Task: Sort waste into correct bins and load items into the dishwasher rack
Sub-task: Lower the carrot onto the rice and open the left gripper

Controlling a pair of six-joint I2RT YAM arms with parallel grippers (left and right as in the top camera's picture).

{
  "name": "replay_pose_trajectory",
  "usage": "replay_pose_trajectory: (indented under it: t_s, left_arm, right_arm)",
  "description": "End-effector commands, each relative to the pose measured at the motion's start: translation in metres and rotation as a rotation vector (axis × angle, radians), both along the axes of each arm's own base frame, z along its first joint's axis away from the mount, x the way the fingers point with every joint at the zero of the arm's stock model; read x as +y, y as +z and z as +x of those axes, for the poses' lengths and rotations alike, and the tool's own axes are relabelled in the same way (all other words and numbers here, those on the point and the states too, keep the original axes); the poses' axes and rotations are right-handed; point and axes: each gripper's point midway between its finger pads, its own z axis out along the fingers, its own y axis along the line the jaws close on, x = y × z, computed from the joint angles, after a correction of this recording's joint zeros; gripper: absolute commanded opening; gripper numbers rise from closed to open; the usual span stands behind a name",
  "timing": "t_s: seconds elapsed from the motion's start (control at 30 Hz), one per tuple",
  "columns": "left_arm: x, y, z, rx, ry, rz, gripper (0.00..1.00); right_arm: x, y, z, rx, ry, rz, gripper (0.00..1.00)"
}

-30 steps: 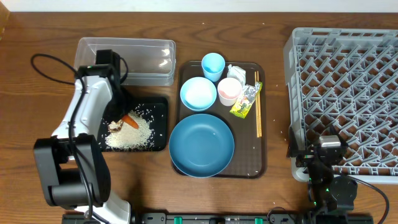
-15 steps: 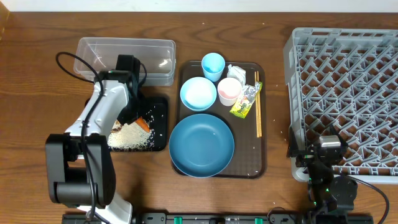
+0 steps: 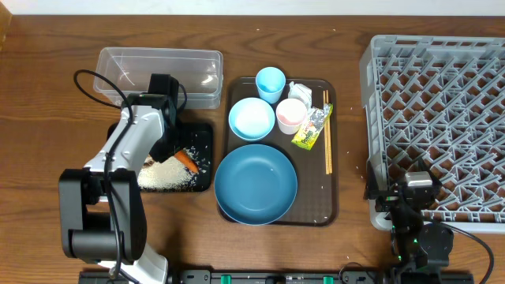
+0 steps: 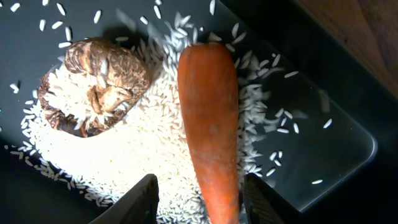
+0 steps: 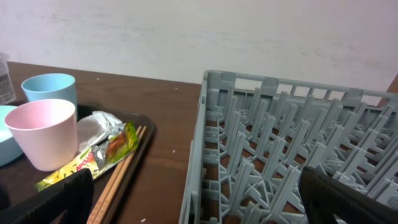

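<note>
While the orange carrot (image 4: 210, 124) is lying lengthwise on the white rice (image 4: 143, 155) in the black tray (image 3: 203, 134), the brown food lump (image 4: 93, 84) is sitting just beside it on the same heap. The left gripper (image 4: 202, 202) is hovering over the carrot's lower end, its fingers (image 4: 143, 200) standing apart on either side. The clear tub (image 3: 158, 75) is lying just behind the tray. On the brown serving tray (image 3: 331, 189) the blue plate (image 3: 256, 184), light blue bowl (image 3: 252, 118), two cups, snack wrapper (image 3: 312, 126) and chopsticks (image 3: 327, 142) are resting. The grey rack (image 3: 438, 118) is occupying the table's right end, the right gripper (image 5: 205, 198) waiting by its near corner with fingers spread wide. The dark wooden table (image 3: 47, 47) is backing onto a pale wall (image 5: 186, 31).
</note>
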Motion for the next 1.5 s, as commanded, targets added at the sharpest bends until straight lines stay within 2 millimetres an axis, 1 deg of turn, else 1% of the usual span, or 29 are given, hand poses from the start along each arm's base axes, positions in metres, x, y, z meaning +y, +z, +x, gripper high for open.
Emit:
replay_pose_trajectory:
  t_s: [0.0,0.17,0.27,0.33,0.4,0.47,0.53,0.63,0.67,0.83,1.0,1.1,1.23,1.27,1.3,1.4,1.47]
  left_arm:
    - [0.002,0.001,-0.001,0.002,-0.022,0.010,0.45]
    - [0.002,0.002,-0.003,0.006,-0.022,0.010,0.45]
    - [0.002,0.008,-0.004,-0.001,-0.022,0.009,0.45]
    - [0.002,0.017,-0.005,-0.020,-0.022,0.009,0.46]
    - [0.002,0.030,-0.007,-0.049,-0.022,0.008,0.46]
    - [0.003,0.048,-0.011,-0.085,-0.021,0.006,0.47]
    - [0.003,0.067,-0.019,-0.116,-0.022,0.004,0.47]
    - [0.004,0.092,-0.038,-0.142,-0.022,0.004,0.51]
    - [0.004,0.101,-0.048,-0.150,-0.022,0.004,0.51]
    - [0.004,0.127,-0.077,-0.184,-0.022,-0.002,0.51]
    - [0.000,0.148,-0.103,-0.286,-0.029,-0.040,0.52]
    - [-0.007,0.152,-0.119,-0.350,-0.039,-0.082,0.52]
    - [-0.009,0.149,-0.140,-0.415,-0.040,-0.102,0.72]
    - [-0.008,0.146,-0.144,-0.428,-0.030,-0.105,0.78]
    - [-0.008,0.144,-0.148,-0.437,-0.020,-0.109,0.81]
    - [-0.008,0.136,-0.157,-0.449,0.034,-0.124,0.82]
    - [-0.008,0.134,-0.159,-0.454,0.048,-0.128,0.82]
  right_arm:
    - [-0.003,-0.001,0.000,0.000,-0.015,0.008,0.99]
    - [-0.003,-0.001,0.000,0.000,-0.015,0.008,0.99]
    - [-0.003,-0.001,0.000,0.000,-0.015,0.008,0.99]
    - [-0.003,-0.001,0.000,0.000,-0.015,0.008,0.99]
    - [-0.003,-0.001,0.000,0.000,-0.015,0.008,0.99]
    - [-0.003,-0.001,0.000,0.000,-0.015,0.008,0.99]
    - [-0.003,-0.001,0.000,0.000,-0.015,0.008,0.99]
    - [-0.003,-0.001,0.000,0.000,-0.015,0.008,0.99]
    - [-0.003,-0.001,0.000,0.000,-0.015,0.008,0.99]
    - [-0.003,-0.001,0.000,0.000,-0.015,0.008,0.99]
    - [-0.003,-0.001,0.000,0.000,-0.015,0.008,0.99]
    - [-0.003,-0.001,0.000,0.000,-0.015,0.008,0.99]
    - [-0.003,-0.001,0.000,0.000,-0.015,0.008,0.99]
    - [-0.003,-0.001,0.000,0.000,-0.015,0.008,0.99]
    - [-0.003,-0.001,0.000,0.000,-0.015,0.008,0.99]
    - [-0.003,-0.001,0.000,0.000,-0.015,0.008,0.99]
    - [-0.003,-0.001,0.000,0.000,-0.015,0.008,0.99]
